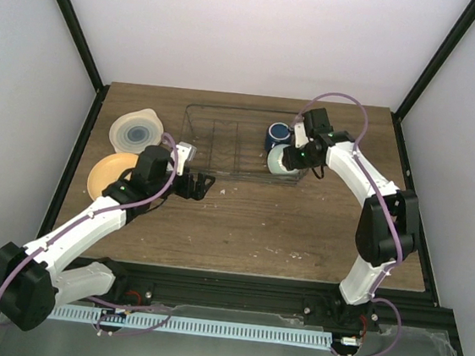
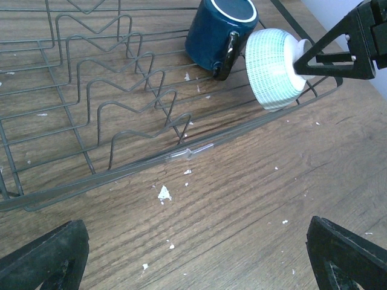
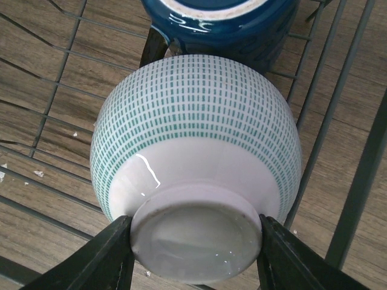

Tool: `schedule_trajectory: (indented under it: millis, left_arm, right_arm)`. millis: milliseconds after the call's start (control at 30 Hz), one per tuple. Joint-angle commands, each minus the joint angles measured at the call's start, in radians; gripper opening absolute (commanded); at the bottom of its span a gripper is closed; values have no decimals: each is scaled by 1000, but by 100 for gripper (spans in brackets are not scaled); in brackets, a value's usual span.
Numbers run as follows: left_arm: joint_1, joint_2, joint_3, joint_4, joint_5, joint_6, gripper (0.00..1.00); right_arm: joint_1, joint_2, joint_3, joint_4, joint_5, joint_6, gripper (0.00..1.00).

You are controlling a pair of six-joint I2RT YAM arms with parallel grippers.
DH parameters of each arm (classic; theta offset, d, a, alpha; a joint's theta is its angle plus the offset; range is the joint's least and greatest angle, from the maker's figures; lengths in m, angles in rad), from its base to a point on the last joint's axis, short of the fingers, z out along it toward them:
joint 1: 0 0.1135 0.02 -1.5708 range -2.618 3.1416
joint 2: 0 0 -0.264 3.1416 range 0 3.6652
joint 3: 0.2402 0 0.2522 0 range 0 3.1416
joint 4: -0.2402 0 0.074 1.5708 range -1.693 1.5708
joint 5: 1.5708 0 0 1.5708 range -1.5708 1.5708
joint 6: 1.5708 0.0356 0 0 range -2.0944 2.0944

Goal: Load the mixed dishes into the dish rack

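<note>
From above, the desk [image 1: 240, 229] carries one wire rack [image 1: 224, 143], one blue mug [image 1: 278, 135], one green-patterned bowl [image 1: 280, 159] and two plates. The mug sits in the rack's right end, with the bowl just in front of it at the near right corner. Both plates lie on the desk left of the rack, outside it: the cream plate [image 1: 136, 131] farther back and the orange plate [image 1: 106, 174] nearer, partly hidden under the left arm. The left gripper [image 1: 205, 183] hangs over bare desk just in front of the rack's left half. The right gripper [image 1: 292, 156] is at the bowl.

In the left wrist view, the left gripper [image 2: 193, 248] is spread wide, its two fingers [image 2: 42, 257] at the bottom corners, holding and touching nothing. Beyond the rack's near rail [image 2: 181, 156], the mug [image 2: 219, 29] stands with its handle turned toward the bowl [image 2: 273, 67]. The bowl is tipped on its side, with the right gripper's fingers [image 2: 338, 51] on its foot.

In the right wrist view, the right gripper [image 3: 196, 248] is closed partway onto the bowl's [image 3: 193, 139] round foot, one finger [image 3: 103, 260] pressing each side. The bowl's mouth faces the mug [image 3: 224, 24] over the rack wires [image 3: 60, 78].
</note>
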Motion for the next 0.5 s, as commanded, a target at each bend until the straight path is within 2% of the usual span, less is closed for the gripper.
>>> schedule_trajectory:
  millis: [0, 467]
  left_arm:
    - [5, 7, -5, 23, 17, 9, 100]
    - [6, 34, 10, 11, 25, 22, 100]
  right_arm:
    - [10, 37, 76, -46, 64, -23, 36]
    - [18, 148, 160, -165, 199, -22, 38]
